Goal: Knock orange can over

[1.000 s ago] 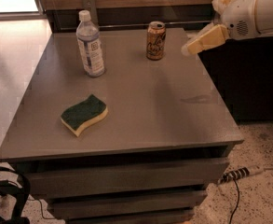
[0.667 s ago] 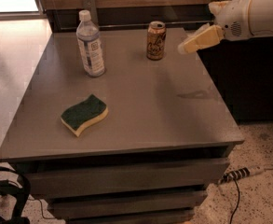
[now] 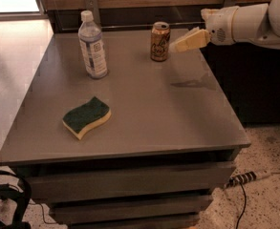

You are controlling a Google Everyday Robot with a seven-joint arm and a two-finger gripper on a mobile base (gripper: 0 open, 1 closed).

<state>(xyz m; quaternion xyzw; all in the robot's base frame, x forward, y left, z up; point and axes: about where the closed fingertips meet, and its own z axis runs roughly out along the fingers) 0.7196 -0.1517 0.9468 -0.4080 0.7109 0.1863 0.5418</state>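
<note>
Grey table (image 3: 177,123) across mid-frame, wood-panel wall behind, speckled floor at lower right. Orange can (image 3: 160,42) upright near table's far edge, upper centre of frame. Tool (image 3: 177,46) just right of can, upper right, tip pointing left at can's mid-height; contact unclear. Tool spread wide. White arm (image 3: 247,23) entering from right edge. Water bottle (image 3: 92,46) upright at upper left, well apart from can. Green-and-yellow sponge (image 3: 87,117) flat on table, lower left. Power strip (image 3: 247,178) on floor, lower right.
</note>
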